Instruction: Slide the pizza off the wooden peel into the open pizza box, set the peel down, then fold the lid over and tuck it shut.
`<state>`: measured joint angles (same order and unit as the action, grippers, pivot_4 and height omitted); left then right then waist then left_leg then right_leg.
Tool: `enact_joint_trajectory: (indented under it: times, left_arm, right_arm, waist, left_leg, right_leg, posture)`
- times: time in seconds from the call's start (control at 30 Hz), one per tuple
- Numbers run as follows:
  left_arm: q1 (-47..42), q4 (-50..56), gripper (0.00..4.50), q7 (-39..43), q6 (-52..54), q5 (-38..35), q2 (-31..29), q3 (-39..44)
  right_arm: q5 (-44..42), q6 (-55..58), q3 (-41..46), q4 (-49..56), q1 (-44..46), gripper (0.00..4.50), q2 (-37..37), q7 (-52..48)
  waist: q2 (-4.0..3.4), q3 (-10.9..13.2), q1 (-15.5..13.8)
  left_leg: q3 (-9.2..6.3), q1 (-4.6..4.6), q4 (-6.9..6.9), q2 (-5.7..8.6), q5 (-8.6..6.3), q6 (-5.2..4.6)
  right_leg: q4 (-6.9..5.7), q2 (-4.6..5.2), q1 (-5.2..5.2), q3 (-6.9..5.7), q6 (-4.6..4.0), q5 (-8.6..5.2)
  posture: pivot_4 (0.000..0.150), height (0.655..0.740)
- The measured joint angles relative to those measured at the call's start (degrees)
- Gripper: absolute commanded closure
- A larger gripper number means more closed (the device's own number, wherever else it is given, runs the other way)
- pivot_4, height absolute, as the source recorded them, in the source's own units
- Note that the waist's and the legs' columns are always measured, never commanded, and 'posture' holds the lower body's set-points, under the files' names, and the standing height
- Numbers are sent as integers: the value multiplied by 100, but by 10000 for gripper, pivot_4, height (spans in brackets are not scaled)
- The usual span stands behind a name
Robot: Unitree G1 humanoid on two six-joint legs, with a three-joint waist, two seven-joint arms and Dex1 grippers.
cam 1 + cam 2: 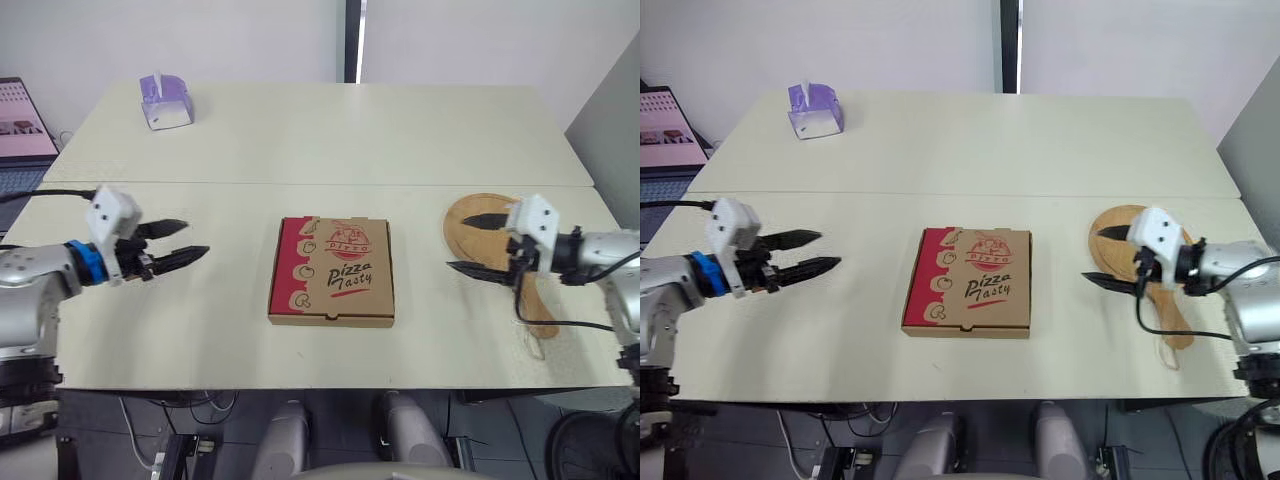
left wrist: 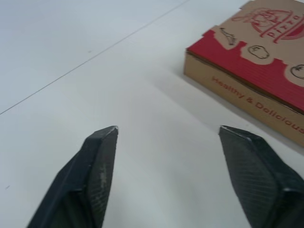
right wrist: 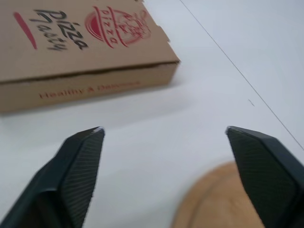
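- Box (image 1: pixel 332 272) is seen shut and flat at the middle of the table (image 1: pixel 300 140), brown with a red band along its left side.
- Peel (image 1: pixel 1118 256) is laid flat by the right edge, well apart from the box.
- Bare table is left on both sides of the box.
- Left gripper (image 1: pixel 197 238) is held wide open and empty left of the box.
- Right gripper (image 1: pixel 455 242) is held wide open and empty over the peel.

Pizza box (image 1: pixel 331 271) closed, apparently tucked; wooden peel (image 1: pixel 468 240) flat to its right.
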<state>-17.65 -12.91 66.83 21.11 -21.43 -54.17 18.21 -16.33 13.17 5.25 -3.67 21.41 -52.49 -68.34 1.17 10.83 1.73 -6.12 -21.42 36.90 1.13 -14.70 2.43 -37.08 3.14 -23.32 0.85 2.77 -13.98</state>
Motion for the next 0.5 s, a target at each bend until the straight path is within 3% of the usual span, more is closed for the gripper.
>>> enact_joint_trajectory:
  times: [0.27,0.5]
  left_arm:
    - [15,-1020,255,-286,-174,239,-801,400]
    - [79,-1458,255,-495,-375,361,-893,572]
  right_arm:
    - [-71,252,652,-1207,450,0,-1131,-302]
    - [-66,413,660,-1691,643,0,-1340,-591]
  waist:
    - [-11,7,11]
    - [-16,10,11]
  left_leg:
    - [8,0,-11,-3,-1,-1]
    - [20,0,-7,-5,-1,-1]
  right_leg:
    - [3,0,-7,3,3,-3]
    - [0,0,-11,9,4,-3]
  posture:
    - [1500,7400]
    - [1500,7400]
